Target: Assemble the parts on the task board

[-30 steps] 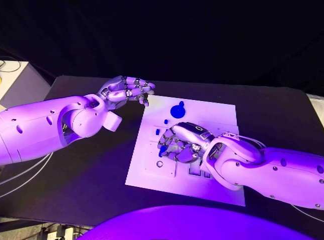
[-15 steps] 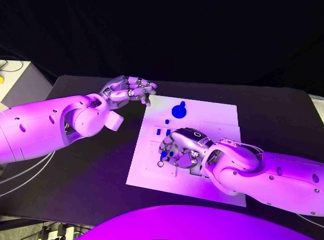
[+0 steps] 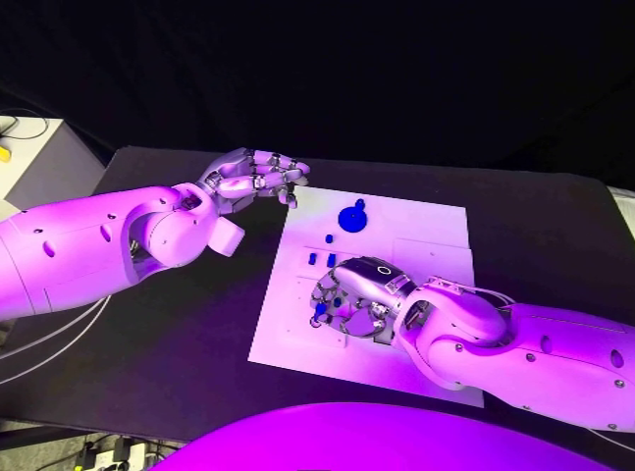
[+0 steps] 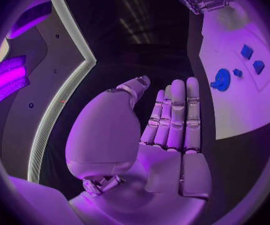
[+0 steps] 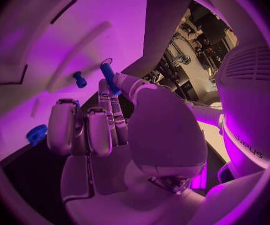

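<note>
I am pinching a small blue peg (image 5: 109, 77) between the thumb and a finger of my right hand (image 3: 357, 294), and the rest of that hand's fingers are curling in beside it. The peg is sitting over the white board (image 3: 416, 228), toward its seven o'clock part, with my right hand lying low over the board's middle. A second small blue peg (image 5: 79, 79) is standing on the board just beside the one I am holding. At the board's twelve o'clock a round blue disc (image 3: 352, 216) is lying flat, and two little blue blocks (image 3: 320, 259) are resting between the disc and my right hand. My left hand (image 3: 253, 176) is hanging over the black table (image 3: 189, 324) at about ten o'clock from the board, just off its corner, holding nothing; its fingers (image 4: 178, 115) are lying straight and side by side, the palm facing toward the board
</note>
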Controlling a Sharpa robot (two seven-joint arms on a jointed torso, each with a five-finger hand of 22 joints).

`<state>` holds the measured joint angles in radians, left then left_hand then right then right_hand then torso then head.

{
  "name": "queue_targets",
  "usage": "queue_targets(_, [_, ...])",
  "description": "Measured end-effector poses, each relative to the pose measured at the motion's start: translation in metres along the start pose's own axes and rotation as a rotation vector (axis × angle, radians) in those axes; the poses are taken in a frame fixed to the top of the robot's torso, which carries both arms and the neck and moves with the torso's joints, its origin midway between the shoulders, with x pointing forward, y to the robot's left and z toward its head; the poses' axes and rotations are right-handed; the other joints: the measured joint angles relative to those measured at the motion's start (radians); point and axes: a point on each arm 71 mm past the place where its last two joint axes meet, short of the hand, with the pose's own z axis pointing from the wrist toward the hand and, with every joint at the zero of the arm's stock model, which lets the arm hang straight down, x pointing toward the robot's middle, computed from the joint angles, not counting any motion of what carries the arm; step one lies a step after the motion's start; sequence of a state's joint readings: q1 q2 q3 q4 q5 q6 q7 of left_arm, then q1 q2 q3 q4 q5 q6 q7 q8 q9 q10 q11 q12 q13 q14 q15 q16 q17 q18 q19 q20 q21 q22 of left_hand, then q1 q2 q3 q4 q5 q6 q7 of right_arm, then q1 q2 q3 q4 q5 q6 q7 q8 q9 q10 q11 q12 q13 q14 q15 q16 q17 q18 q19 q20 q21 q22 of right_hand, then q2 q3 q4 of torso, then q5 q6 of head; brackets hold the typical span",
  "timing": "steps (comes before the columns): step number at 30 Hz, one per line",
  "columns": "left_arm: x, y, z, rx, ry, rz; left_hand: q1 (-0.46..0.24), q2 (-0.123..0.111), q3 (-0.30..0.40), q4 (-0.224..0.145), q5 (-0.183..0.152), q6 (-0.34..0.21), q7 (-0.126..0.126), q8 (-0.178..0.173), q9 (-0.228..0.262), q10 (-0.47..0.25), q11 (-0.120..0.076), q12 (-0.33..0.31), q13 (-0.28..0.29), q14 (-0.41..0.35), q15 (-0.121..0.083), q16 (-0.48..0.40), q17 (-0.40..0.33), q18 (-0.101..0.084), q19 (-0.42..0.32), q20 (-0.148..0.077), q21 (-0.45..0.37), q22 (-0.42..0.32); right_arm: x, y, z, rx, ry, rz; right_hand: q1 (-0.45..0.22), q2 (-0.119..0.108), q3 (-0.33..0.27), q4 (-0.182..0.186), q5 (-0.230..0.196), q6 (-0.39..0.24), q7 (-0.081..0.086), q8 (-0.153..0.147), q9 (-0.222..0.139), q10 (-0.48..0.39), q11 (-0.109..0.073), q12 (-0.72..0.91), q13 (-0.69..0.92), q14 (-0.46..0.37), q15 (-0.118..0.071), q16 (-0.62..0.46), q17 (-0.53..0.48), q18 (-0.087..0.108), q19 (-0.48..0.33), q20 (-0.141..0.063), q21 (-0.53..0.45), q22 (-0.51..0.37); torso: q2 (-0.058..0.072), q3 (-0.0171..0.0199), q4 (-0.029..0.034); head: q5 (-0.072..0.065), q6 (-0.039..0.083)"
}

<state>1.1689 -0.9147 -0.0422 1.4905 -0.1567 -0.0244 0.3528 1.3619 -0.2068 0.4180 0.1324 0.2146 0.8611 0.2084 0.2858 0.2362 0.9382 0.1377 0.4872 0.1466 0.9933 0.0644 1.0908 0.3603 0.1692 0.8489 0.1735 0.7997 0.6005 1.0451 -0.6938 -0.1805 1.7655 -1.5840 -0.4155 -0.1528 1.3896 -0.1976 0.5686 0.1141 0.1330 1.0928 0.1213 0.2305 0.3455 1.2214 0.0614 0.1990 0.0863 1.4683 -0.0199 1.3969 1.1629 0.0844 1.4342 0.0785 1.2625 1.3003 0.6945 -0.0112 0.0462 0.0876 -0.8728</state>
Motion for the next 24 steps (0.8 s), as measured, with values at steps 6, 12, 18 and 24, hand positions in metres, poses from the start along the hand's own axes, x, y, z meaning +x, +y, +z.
queue_targets(6, [0.0,0.0001,0.0,0.0,0.0,0.0,0.0,0.0,0.0,0.0,0.0,0.0,0.0,0.0,0.0,0.0,0.0,0.0,0.0,0.0,0.0,0.0,0.0,0.0,0.0,0.0,0.0,0.0,0.0021,0.0012,0.0005,0.001,0.008,-0.002,0.0,0.0,0.0,0.0,0.0,-0.003,0.0,-0.003,0.015,0.0,0.0,-0.002,0.0,0.0,0.0,0.0,0.0,0.0,0.0,0.0,0.0,0.0,0.0,-0.0005,0.0006,0.0,0.0])
queue_targets(12, [0.0,0.0002,0.0,-0.001,0.0,0.0,0.0,0.0,-0.004,0.004,0.0,0.0,0.0,0.0,-0.001,0.0,0.0,0.0,0.0,0.0,0.0,0.0,0.0,0.0,0.0,0.0,0.0,-0.002,0.0053,0.0033,0.0015,-0.002,0.017,0.0,0.0,0.0,0.003,-0.003,0.003,-0.004,0.0,-0.002,0.022,0.0,0.0,-0.004,0.0,0.0,0.0,0.0,0.0,0.0,0.0,0.0,0.0,0.0,0.0,-0.0002,0.0007,0.002,0.0])
queue_targets(18, [0.0,0.0002,0.0,-0.002,0.0,0.0,0.0,0.0,-0.004,0.004,0.0,0.0,0.0,0.0,-0.001,0.0,0.0,0.0,0.0,0.0,0.0,0.0,0.0,0.0,0.0,0.0,0.0,-0.002,0.0059,0.004,0.0025,-0.003,0.015,-0.007,0.0,0.0,0.004,-0.004,0.005,-0.007,0.0,0.002,0.023,0.001,-0.001,0.001,0.0,0.0,0.0,0.0,0.0,0.0,0.0,0.0,0.0,0.001,0.0,0.0002,0.0006,0.003,0.0])
queue_targets(24, [-0.0001,0.0003,0.0,-0.003,0.0,-0.001,0.0,0.0,-0.004,0.004,0.0,0.0,0.0,0.0,-0.001,0.0,0.0,0.0,0.0,0.0,0.0,0.0,0.0,0.0,0.0,0.0,0.0,-0.002,0.0061,0.0047,0.0035,-0.006,0.013,-0.019,-0.004,-0.004,0.004,-0.004,0.005,-0.006,-0.001,0.002,0.027,0.004,-0.004,0.001,0.001,0.0,0.0,0.0,-0.003,0.0,0.0,0.0,0.0,0.001,0.0,0.0002,0.0006,0.003,0.0])
